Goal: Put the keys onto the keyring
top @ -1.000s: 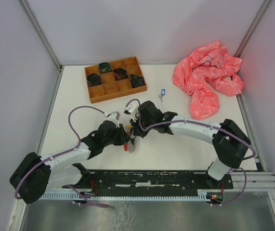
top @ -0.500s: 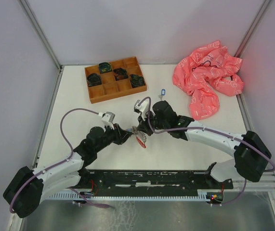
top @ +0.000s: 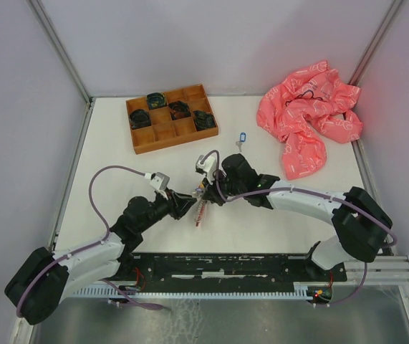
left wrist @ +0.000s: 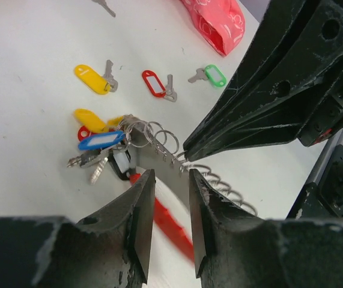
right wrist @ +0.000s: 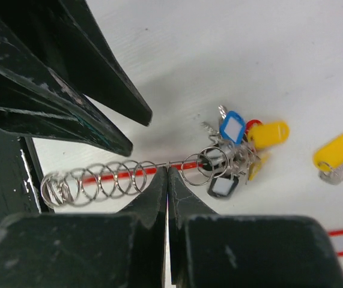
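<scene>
Pulling on the keyring looks to us like the risky part. Its wire is drawn out into a long run of loops above the table, where it casts a shadow. A bunch of the keys is gathered at one end, and a red strip runs under the loops. The right gripper is clenched, its tips pinching the wire partway along. The left gripper has its jaws partly apart, with a blurred grey strip and something red in the gap. We cannot tell whether it grasps anything.

Loose on the table beyond lie a yellow-tagged key, a red-tagged key and a green-tagged key.

We see three ways this could go wrong:
- **Slipping wire:** the right tips hold only a thin wire, so it could slide out and let the loops spring back.
- **Bent ring:** a harder pull could bend the wire for good.
- **Colliding fingers:** the two sets of fingers sit very near each other, so a small misjudged move could knock them together and shake the threaded keys off.
</scene>
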Tool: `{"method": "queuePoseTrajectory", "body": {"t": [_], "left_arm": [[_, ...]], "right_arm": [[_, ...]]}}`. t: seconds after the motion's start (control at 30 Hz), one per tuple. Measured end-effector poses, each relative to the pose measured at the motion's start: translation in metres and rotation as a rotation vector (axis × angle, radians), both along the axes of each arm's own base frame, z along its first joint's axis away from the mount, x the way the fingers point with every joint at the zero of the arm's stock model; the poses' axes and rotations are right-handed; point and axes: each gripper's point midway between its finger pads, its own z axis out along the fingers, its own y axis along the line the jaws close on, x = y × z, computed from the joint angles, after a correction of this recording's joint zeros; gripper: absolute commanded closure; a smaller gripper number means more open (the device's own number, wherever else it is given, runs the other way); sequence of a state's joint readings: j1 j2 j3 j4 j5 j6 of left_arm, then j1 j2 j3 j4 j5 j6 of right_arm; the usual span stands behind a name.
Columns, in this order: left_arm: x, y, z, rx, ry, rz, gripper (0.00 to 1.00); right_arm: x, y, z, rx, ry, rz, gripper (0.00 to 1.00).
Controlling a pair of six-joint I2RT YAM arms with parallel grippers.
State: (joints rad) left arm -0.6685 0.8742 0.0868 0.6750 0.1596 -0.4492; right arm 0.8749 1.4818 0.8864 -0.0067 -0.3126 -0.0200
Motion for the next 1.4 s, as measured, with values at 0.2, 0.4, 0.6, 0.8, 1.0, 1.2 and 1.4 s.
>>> {"method": "queuePoseTrajectory", "body": {"t": [0.2, 0.4, 0.6, 0.8, 1.0, 1.2, 1.4], "left_arm": [[-0.001, -0.004, -0.016, 0.051, 0.012, -0.032, 0.62], [0.002, -0.005, -0.028, 0.113, 0.008, -0.051, 0.62], [0.004, -0.011, -0.032, 0.144, -0.008, -0.086, 0.66], [0.003, -0.016, -0.034, 0.147, 0.003, -0.114, 0.66], [0.001, -0.017, -0.027, 0.158, -0.052, -0.145, 0.68], [-0.003, -0.025, -0.035, 0.191, -0.071, -0.220, 0.67], [-0.008, -0.036, -0.046, 0.202, -0.049, -0.305, 0.61]], "right_arm": [[-0.001, 0.007, -0.012, 0.004, 0.037, 0.008, 0.99], [-0.001, 0.005, -0.018, 0.001, 0.051, -0.009, 0.99], [-0.004, -0.002, -0.029, -0.016, 0.070, -0.024, 0.99], [-0.003, -0.003, -0.030, -0.019, 0.069, -0.030, 0.99], [-0.004, -0.005, -0.032, -0.026, 0.076, -0.030, 0.99], [-0.008, -0.012, -0.032, -0.026, 0.072, -0.034, 0.99], [-0.010, -0.022, -0.035, -0.030, 0.077, -0.049, 0.99]]}}
